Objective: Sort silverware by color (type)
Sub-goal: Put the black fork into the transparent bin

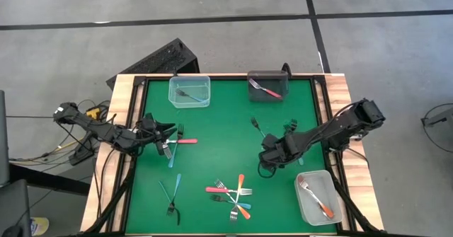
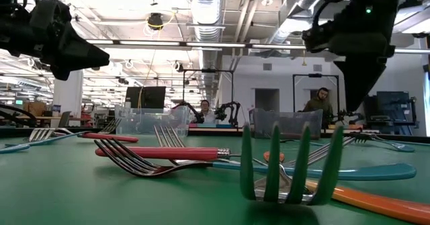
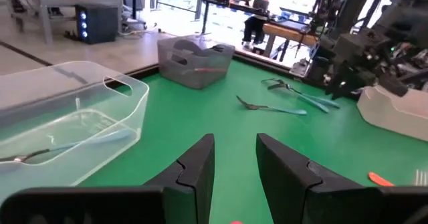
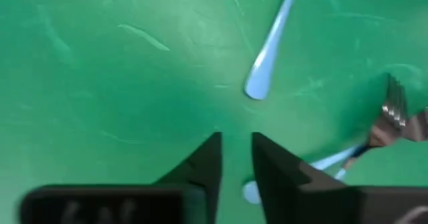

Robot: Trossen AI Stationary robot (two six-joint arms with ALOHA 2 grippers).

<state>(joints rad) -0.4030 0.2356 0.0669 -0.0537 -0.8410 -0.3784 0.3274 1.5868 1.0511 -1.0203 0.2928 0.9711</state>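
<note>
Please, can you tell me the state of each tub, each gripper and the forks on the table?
Clear tub: holds one blue fork.
Dark tub: holds one red fork.
White tub: holds one orange fork.
Left gripper: jaws open, empty, above a red fork.
Right gripper: jaws slightly open, empty, above blue forks.
Pile of forks: unsorted, crossing each other.

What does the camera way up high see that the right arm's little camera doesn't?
Only the high view shows the three tubs: the clear plastic tub holding a blue fork, the dark tub holding a red one, the clear tub holding an orange one. The right wrist view shows the right gripper open, empty. Both show blue-handled forks on green table.
</note>
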